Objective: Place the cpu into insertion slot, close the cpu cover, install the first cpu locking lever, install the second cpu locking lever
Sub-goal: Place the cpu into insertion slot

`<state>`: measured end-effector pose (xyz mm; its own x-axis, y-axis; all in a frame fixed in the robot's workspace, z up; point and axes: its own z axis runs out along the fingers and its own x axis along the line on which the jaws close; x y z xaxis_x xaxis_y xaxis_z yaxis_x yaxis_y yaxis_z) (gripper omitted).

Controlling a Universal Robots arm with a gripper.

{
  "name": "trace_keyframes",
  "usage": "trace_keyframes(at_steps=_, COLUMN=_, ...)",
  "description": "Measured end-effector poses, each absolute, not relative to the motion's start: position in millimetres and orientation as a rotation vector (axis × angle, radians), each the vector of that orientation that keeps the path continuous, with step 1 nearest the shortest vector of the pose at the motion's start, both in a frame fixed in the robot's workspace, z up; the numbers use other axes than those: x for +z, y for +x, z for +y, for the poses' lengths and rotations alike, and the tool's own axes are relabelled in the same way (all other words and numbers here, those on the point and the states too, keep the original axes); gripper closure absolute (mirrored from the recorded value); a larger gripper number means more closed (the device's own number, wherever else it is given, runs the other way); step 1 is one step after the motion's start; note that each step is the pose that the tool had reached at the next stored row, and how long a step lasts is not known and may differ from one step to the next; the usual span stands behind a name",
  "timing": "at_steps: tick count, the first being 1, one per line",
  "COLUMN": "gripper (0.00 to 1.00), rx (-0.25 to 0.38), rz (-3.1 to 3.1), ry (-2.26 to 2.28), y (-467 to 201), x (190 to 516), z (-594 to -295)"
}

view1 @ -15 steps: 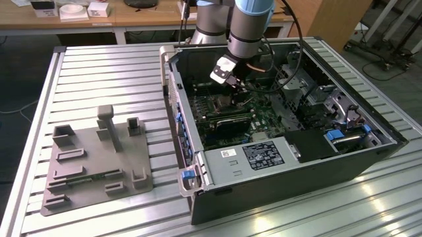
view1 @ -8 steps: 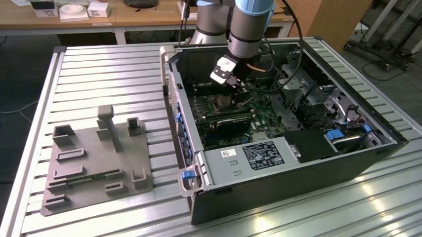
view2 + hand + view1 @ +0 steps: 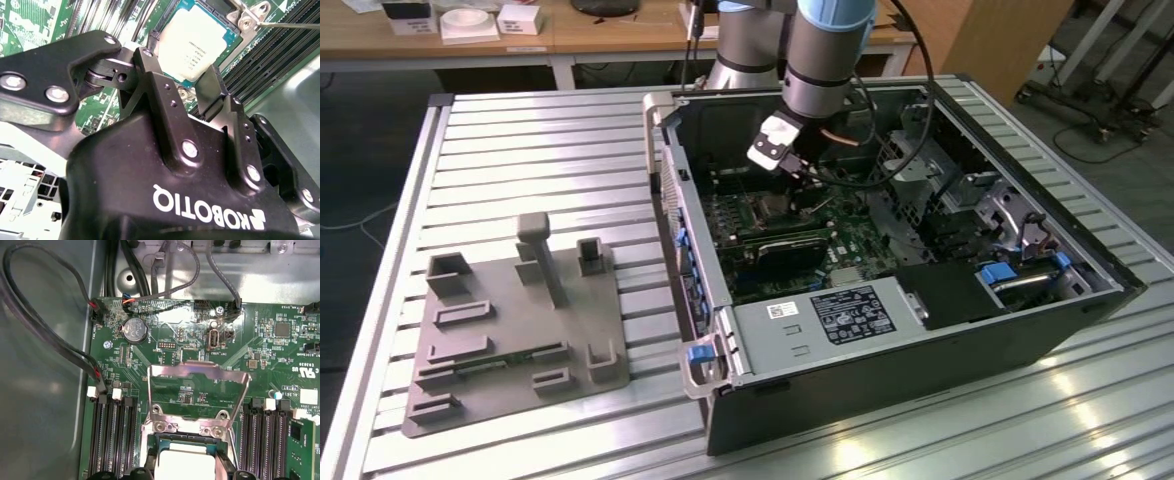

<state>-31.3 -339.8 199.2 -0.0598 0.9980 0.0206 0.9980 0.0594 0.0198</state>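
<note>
Looking down into the open case (image 3: 854,410), with the board (image 3: 260,340) flat at the bottom. Got the gripper (image 3: 180,65) hanging straight over the slot (image 3: 165,426), pointing down into it. Holding the fingers (image 3: 160,95) apart, one on each side of the slot's middle. Can't tell if the pads touch anything. Seeing the cover (image 3: 200,369) swung up off the slot, standing tilted on its hinge edge, window wide open. Spotting the cpu (image 3: 185,465) flat in the slot, right between the fingertips and square to the rim. Plain silvery-grey face, thin green border, tiny print. Looks seated, judging by how level it sits.
</note>
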Motion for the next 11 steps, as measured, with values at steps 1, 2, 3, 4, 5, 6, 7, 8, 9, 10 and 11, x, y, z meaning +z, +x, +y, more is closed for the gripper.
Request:
trace_keyframes(at_steps=1, gripper=0.47, rx=-0.045, rz=-2.285, ry=-2.153, y=-31.2, x=199.2, z=-339.8)
trace_keyframes(at_steps=2, gripper=0.47, rx=-0.045, rz=-2.285, ry=-2.153, y=-31.2, x=199.2, z=-339.8)
trace_keyframes(at_steps=3, gripper=0.47, rx=-0.045, rz=-2.285, ry=-2.153, y=-31.2, x=199.0, z=-339.8)
trace_keyframes(at_steps=4, gripper=0.47, rx=-0.045, rz=-2.285, ry=-2.153, y=-31.2, x=199.0, z=-339.8)
trace_keyframes(at_steps=5, gripper=0.47, rx=-0.045, rz=-2.285, ry=-2.153, y=-31.2, x=198.9, z=-339.8)
trace_keyframes(at_steps=6, gripper=0.47, rx=-0.045, rz=-2.286, ry=-2.153, y=-31.2, x=198.9, z=-339.8)
trace_keyframes(at_steps=7, gripper=0.47, rx=-0.045, rz=-2.288, ry=-2.151, y=-31.2, x=198.9, z=-339.8)
trace_keyframes(at_steps=8, gripper=0.47, rx=-0.045, rz=-2.289, ry=-2.149, y=-31.1, x=198.9, z=-339.8)
trace_keyframes(at_steps=9, gripper=0.47, rx=-0.045, rz=-2.290, ry=-2.148, y=-31.1, x=198.8, z=-339.8)
trace_keyframes(at_steps=10, gripper=0.47, rx=-0.045, rz=-2.291, ry=-2.147, y=-31.1, x=198.8, z=-339.8)
trace_keyframes(at_steps=11, gripper=0.47, rx=-0.045, rz=-2.291, ry=-2.147, y=-31.1, x=198.8, z=-339.8)
